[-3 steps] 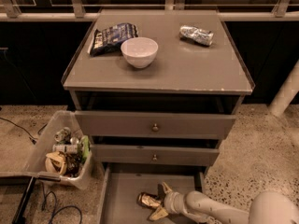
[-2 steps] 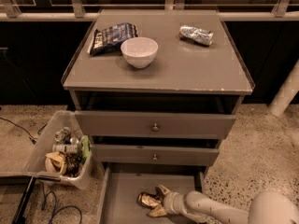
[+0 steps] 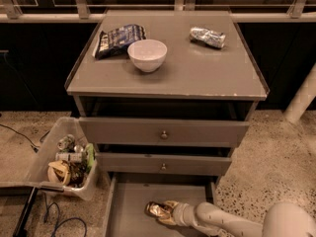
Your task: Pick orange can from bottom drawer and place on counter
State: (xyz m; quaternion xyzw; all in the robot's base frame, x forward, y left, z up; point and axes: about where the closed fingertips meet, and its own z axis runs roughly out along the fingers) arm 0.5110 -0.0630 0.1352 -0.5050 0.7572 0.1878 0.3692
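Note:
The orange can [image 3: 155, 209] lies on its side on the floor of the open bottom drawer [image 3: 128, 206], near the middle. My gripper [image 3: 165, 211] reaches in from the lower right on a pale arm, its fingers [image 3: 171, 204] around the can's right end, one above and one below it. The can rests on the drawer floor. The counter [image 3: 197, 75] is the grey cabinet top above the drawers.
On the counter stand a white bowl [image 3: 147, 55], a dark snack bag [image 3: 117, 35] and a silver-grey dented can [image 3: 207, 36]. Two closed drawer fronts with knobs [image 3: 164, 135] overhang the open drawer. A clear bin of trash [image 3: 64, 162] sits on the floor at left.
The gripper has slid a little left along the drawer floor, closing round the can's end. The can has barely moved.

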